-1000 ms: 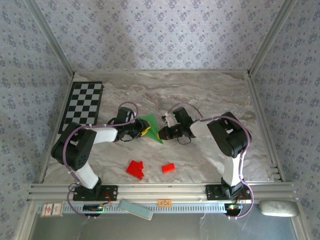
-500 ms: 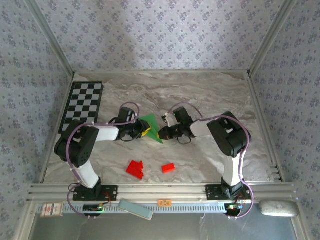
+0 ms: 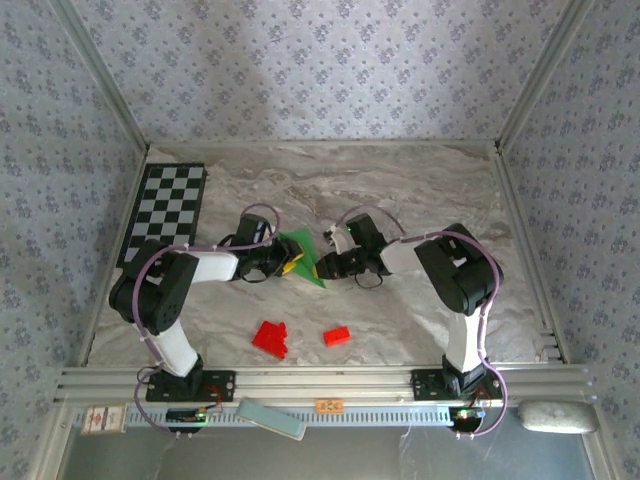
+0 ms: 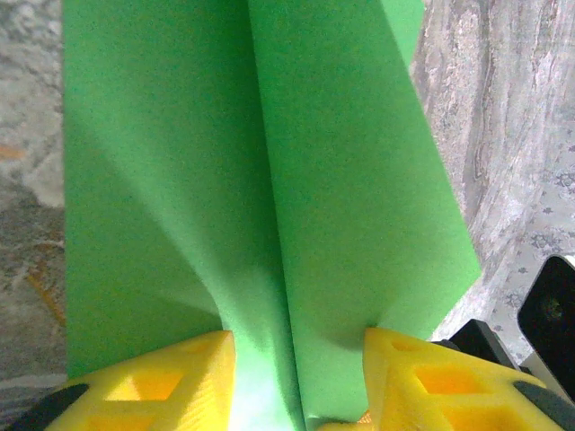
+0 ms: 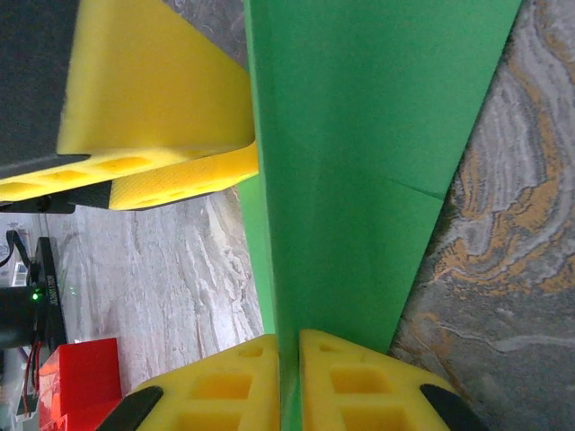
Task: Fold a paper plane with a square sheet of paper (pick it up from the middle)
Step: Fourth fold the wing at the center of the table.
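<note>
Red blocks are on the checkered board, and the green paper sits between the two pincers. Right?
Not quite. The red blocks lie on the bare marble table near the arm bases, not on the checkered board, as the top external view shows. The rest holds: the green paper sits between the left pincer and the right pincer.

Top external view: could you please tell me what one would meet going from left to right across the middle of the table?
Flat black-and-white checkered board → left arm's yellow-fingered tool → creased bright green paper sheet → right arm's yellow-fingered tool.
</note>
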Robot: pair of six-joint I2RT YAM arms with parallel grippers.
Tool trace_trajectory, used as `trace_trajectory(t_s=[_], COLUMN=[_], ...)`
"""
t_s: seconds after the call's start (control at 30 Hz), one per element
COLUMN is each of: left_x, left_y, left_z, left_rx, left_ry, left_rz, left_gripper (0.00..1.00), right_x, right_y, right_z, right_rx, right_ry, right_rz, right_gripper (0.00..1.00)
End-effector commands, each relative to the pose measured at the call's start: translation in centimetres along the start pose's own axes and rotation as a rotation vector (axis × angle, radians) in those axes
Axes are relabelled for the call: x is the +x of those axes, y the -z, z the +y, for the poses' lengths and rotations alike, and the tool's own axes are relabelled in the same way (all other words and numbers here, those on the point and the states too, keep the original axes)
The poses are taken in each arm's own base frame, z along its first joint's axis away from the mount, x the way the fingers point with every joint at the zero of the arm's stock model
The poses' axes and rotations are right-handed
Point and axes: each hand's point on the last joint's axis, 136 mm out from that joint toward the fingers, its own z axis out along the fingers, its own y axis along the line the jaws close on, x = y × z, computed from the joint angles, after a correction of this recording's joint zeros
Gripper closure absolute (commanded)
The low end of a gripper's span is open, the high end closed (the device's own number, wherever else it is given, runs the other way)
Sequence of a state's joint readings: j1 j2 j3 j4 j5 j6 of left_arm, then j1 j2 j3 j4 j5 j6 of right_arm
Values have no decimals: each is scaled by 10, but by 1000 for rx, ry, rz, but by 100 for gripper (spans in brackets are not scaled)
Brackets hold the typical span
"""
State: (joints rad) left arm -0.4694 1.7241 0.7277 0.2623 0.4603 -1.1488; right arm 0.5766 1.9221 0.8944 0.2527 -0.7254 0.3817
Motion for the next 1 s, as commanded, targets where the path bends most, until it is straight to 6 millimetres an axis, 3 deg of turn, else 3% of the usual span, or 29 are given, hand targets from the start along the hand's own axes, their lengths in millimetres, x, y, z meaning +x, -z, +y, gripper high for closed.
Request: trace_trajectory(t_s=[0.0, 0.3, 0.7, 0.87, 0.97], left_x=[14, 23, 26, 23, 17], left_y=[-6, -5, 0, 1, 0], left_z=[28, 50, 64, 56, 37], left_rx=[-113, -240, -351, -330, -271], left_ry=[30, 62, 113, 104, 82], left_rz=[53, 72, 69, 64, 54], left_gripper=[58, 54, 49, 48, 48], right_x=[12, 12, 14, 17, 18], right_y=[-2, -1, -1, -1, -1], right_z=[-23, -27, -33, -33, -34], right_rx=[92, 132, 178, 169, 161], right_ry=[-42, -41, -37, -55, -74], right_rz=[23, 26, 35, 40, 43], right_gripper=[84, 80, 82, 87, 90])
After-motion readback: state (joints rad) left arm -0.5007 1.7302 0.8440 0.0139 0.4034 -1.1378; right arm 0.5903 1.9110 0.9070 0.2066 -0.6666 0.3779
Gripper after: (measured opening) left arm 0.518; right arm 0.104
